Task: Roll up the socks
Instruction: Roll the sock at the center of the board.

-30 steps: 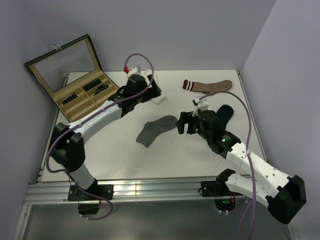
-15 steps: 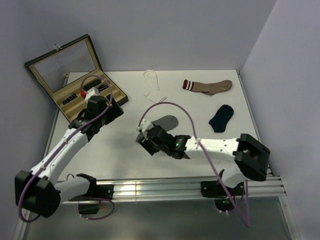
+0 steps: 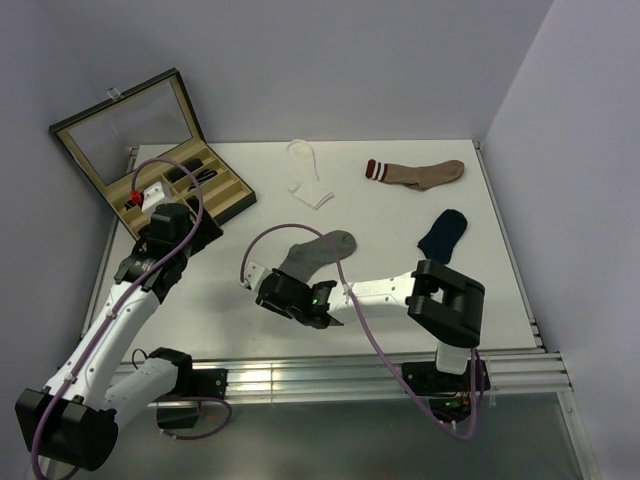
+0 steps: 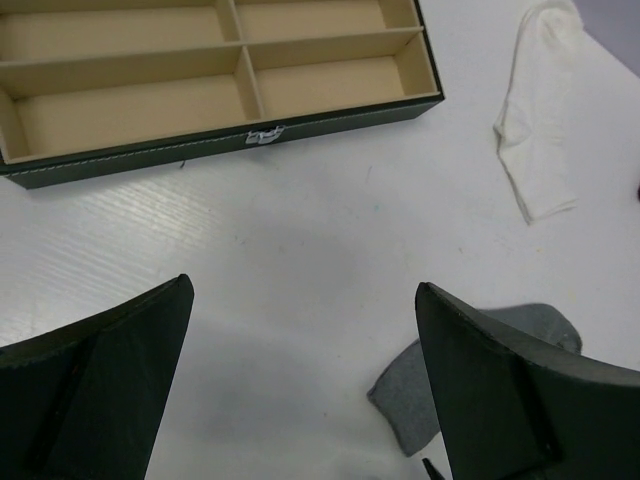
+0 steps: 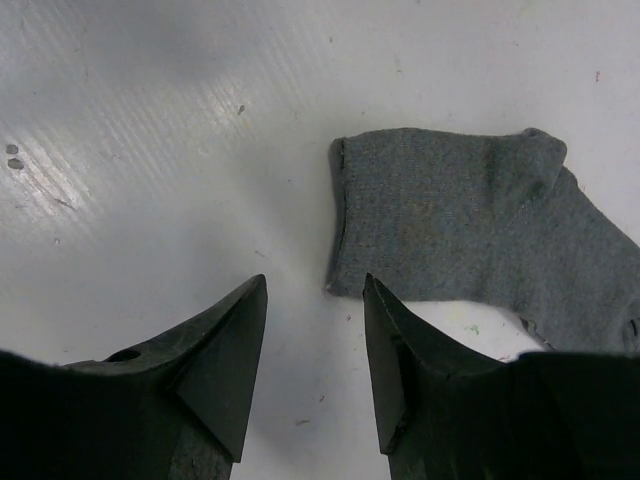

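I held my right claw (image 5: 315, 300) half-spread and empty over the white table (image 5: 150, 150), the flat dark grey fabric ankle sock (image 5: 450, 220) just ahead and right of it, straight edge nearest, ready for pinching to start the roll; my left claw (image 4: 303, 290) hung wide apart

The left arm (image 3: 108, 322) rises from its base at the near left and stretches away toward the far left, its white forearm long and nearly straight. At its end the left gripper (image 4: 303, 300) angles downward, fingers spread as wide as they go (nothing lies between them). The right arm (image 3: 385, 289) folds sharply at a black elbow above its near-right base and runs leftward, low, toward the middle. The right gripper (image 5: 315, 290) also looks down, its two dark fingers (image 5: 225, 350) standing close with a narrow gap between, gripping nothing.
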